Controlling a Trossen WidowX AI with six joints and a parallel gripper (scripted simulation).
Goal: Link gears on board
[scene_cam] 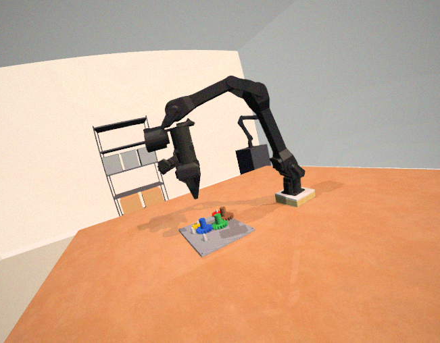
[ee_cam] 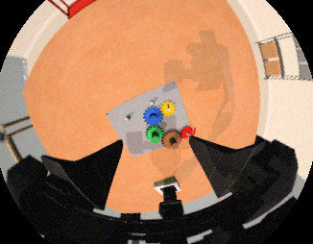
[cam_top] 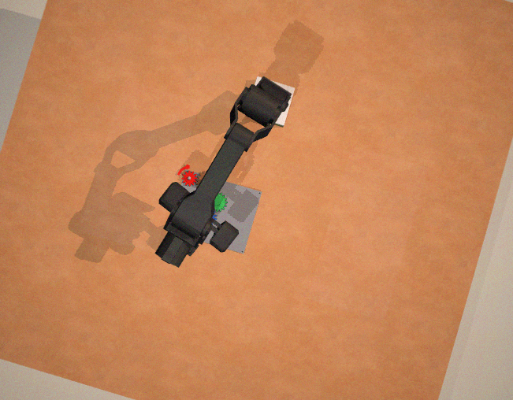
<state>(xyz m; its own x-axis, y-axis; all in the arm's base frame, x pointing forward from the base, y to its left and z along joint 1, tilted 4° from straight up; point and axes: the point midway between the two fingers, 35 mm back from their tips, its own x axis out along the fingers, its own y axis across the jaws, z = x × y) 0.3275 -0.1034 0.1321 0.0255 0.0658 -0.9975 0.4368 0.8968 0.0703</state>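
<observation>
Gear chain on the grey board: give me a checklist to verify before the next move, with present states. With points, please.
1. End effector (ee_cam: 156, 141) open and holding nothing: ok.
2. End effector raised above the gears: ok.
3. Brown gear (scene_cam: 226, 214) (ee_cam: 172, 139) placed between the red gear (cam_top: 191, 178) (scene_cam: 214, 213) (ee_cam: 187, 132) and the green gear (cam_top: 221, 201) (scene_cam: 219, 222) (ee_cam: 155, 134): ok.
4. Blue gear (scene_cam: 203, 226) (ee_cam: 153, 115) placed between green and yellow (scene_cam: 195, 225) (ee_cam: 168, 106): ok.
5. Every gear pressed fully flat: cannot tell at this size.
6. End effector moved away from the board (cam_top: 247, 231) (scene_cam: 203, 250) (ee_cam: 120, 118): not ok, it hangs over it.

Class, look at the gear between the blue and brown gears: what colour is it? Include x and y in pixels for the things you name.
Green (cam_top: 221, 201) (scene_cam: 219, 223) (ee_cam: 155, 134); the wrist view shows it best.
</observation>
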